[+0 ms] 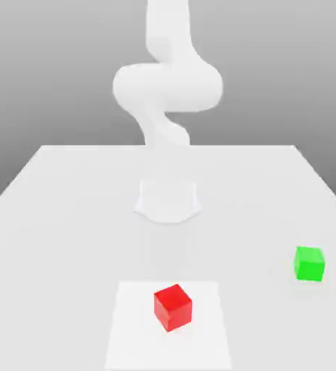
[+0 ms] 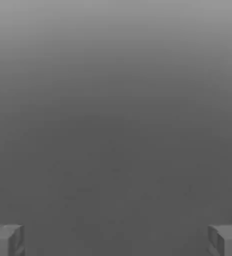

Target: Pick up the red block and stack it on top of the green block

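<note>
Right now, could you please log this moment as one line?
gripper: open, empty | red block: on table, unstacked | green block: apart, toward exterior view's right

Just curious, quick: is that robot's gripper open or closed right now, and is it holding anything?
Gripper: open, holding nothing.

The arm (image 1: pixel 167 87) is cut off by the exterior view's upper edge

One red block (image 1: pixel 172 306), one green block (image 1: pixel 309 264), seemingly two fingers (image 2: pixel 6 240)
</note>
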Controlling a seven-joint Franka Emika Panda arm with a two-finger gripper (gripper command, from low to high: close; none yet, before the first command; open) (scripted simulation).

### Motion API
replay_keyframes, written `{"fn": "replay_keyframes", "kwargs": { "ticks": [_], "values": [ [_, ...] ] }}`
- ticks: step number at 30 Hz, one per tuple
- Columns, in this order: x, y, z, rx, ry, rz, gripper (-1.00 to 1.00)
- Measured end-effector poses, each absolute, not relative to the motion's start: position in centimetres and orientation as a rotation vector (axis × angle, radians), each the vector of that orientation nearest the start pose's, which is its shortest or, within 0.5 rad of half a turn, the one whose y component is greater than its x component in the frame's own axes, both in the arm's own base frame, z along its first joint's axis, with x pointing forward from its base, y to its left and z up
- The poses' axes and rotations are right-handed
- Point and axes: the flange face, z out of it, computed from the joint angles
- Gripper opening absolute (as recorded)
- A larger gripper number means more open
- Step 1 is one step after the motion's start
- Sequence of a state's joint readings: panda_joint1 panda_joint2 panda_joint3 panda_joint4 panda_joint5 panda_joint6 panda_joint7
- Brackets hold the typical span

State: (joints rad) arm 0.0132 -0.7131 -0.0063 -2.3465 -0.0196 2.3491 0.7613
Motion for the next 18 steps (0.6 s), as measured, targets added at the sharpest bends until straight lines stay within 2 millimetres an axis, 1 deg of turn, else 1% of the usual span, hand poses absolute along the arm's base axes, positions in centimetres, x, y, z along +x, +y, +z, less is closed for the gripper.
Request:
{"fn": "replay_keyframes", "kwargs": {
  "ticks": [2, 4, 6, 9, 11, 13, 15, 18],
  "values": [
    [40.7, 0.3, 61.4, -2.635, 0.954, -0.877, 0.0],
    [42.6, 0.4, 56.8, -2.717, 0.912, -0.799, 0.0],
    [43.9, 0.4, 52.1, -2.792, 0.865, -0.716, 0.0],
    [45.0, 0.5, 45.2, -2.892, 0.788, -0.583, 0.0],
    [45.1, 0.5, 40.6, -2.951, 0.731, -0.487, 0.0],
    [44.7, 0.6, 36.0, -3.001, 0.671, -0.388, 0.0],
    [43.9, 0.6, 31.7, -3.043, 0.606, -0.286, 0.0],
    [41.8, 0.8, 25.5, -3.091, 0.502, -0.126, 0.0]
  ]
}}
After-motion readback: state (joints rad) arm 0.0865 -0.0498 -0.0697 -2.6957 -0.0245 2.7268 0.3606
